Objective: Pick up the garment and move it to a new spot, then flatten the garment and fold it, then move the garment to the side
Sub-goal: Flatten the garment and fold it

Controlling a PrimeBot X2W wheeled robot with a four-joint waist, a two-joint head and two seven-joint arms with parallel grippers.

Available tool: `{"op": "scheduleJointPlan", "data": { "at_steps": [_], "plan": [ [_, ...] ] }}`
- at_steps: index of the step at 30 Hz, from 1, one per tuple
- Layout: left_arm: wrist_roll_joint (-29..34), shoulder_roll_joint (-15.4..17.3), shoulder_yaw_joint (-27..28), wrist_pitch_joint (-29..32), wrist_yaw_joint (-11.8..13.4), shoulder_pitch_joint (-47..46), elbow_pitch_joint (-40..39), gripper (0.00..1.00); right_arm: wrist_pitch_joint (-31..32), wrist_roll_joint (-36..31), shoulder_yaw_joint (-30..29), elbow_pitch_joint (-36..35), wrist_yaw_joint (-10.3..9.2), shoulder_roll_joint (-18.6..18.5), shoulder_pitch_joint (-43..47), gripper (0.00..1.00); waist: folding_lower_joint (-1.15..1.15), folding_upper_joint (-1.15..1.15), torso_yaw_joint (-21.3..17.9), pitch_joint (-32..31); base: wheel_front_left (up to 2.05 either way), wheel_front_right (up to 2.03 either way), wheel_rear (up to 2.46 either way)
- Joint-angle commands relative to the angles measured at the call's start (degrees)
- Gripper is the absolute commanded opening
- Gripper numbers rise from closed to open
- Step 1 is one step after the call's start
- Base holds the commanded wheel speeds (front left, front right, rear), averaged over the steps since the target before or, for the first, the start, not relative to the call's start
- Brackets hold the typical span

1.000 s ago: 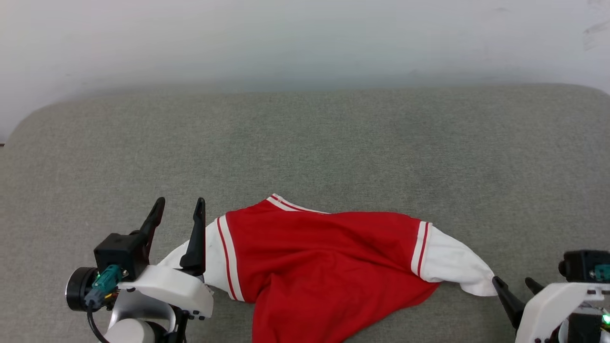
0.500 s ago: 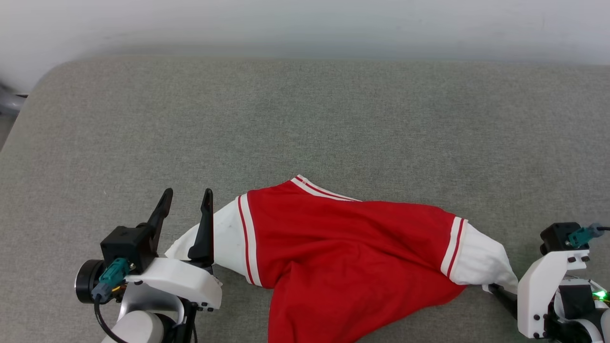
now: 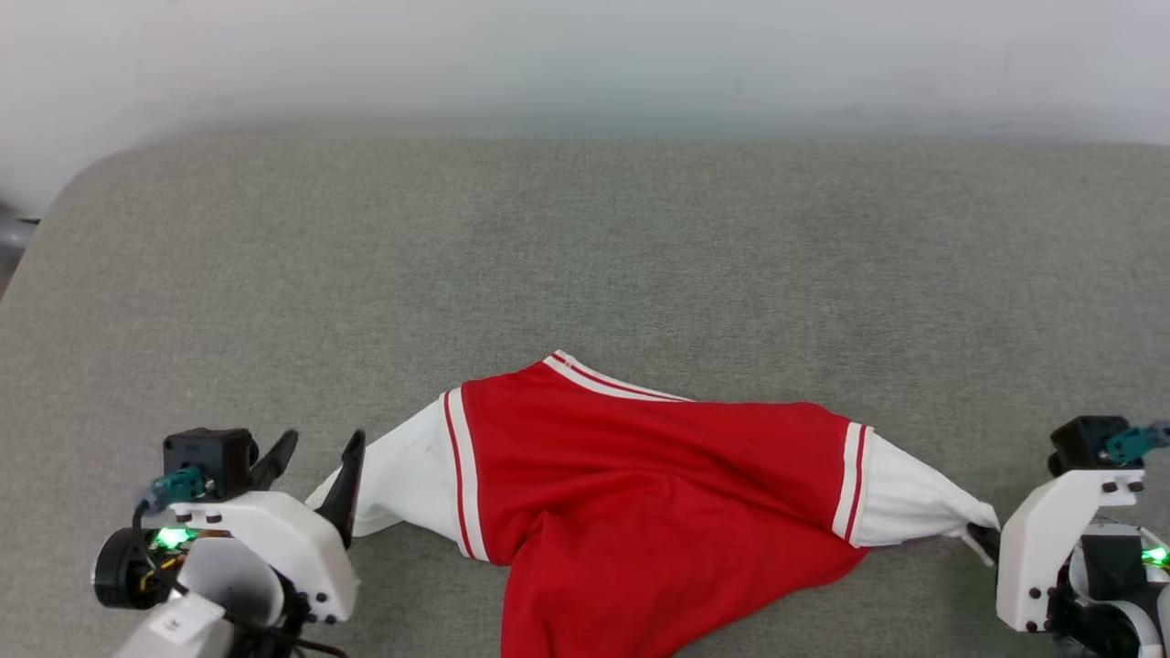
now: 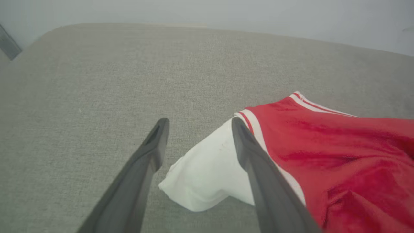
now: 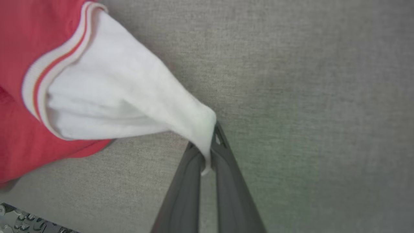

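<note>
Right now the right gripper [image 5: 210, 144] is clamped on the shirt [image 3: 640, 484], pinching only the very tip of one white sleeve [image 5: 129, 97]. The rest lies rumpled on the grey cushion [image 3: 585, 256], reaching from that grip across to the left gripper [image 4: 199, 123], which stands open, the other sleeve [image 4: 207, 174] loose just ahead of its fingers. So thin a bite may slip under a pull; lifting by one sleeve would leave the shirt dangling twisted.
</note>
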Motion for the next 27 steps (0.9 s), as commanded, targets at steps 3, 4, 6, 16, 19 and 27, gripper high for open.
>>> {"op": "scheduleJointPlan", "data": {
  "at_steps": [3, 4, 6, 16, 19, 27],
  "plan": [
    [-2.8, 3.1, 0.3, 6.7, -1.3, -0.8, 0.8, 1.00, -0.1, -1.2, -1.1, -2.1, -0.07, 1.0, 1.2, 0.00, 0.00, 0.00, -1.2, -0.8, 0.00, 0.00, 0.00],
    [-3.9, 3.8, 0.4, 8.9, -1.7, -1.1, 1.0, 1.00, -0.1, -1.4, -1.4, -2.8, -0.07, 1.2, 1.4, 0.00, 0.00, 0.00, -1.5, -0.8, 0.00, 0.00, 0.00],
    [-6.1, 5.4, 0.6, 13.4, -2.2, -1.4, 1.6, 1.00, 0.2, -1.9, -1.4, -4.0, -0.06, 2.1, 1.9, 0.00, 0.00, 0.00, -2.3, -0.8, 0.00, 0.00, 0.00],
    [-11.9, 7.9, -0.8, 27.2, -4.8, -5.5, 6.3, 1.00, 0.0, -2.4, -0.6, -7.9, -0.06, 5.0, 1.5, 0.00, 0.00, 0.00, -5.6, 3.0, 0.00, 0.00, 0.00],
    [-12.9, 7.6, -1.6, 29.8, -5.3, -6.4, 8.9, 1.00, -0.2, -2.4, -0.5, -8.1, -0.06, 5.3, 1.2, 0.00, 0.00, 0.00, -6.4, 3.9, 0.00, 0.00, 0.00],
    [-16.5, 4.4, -6.0, 37.8, -7.9, -5.2, 15.0, 0.38, -0.7, -2.4, -0.7, -7.6, -0.06, 5.6, 1.0, 0.00, 0.00, 0.00, -7.4, 4.7, 0.00, 0.00, 0.00]
  ]
}}
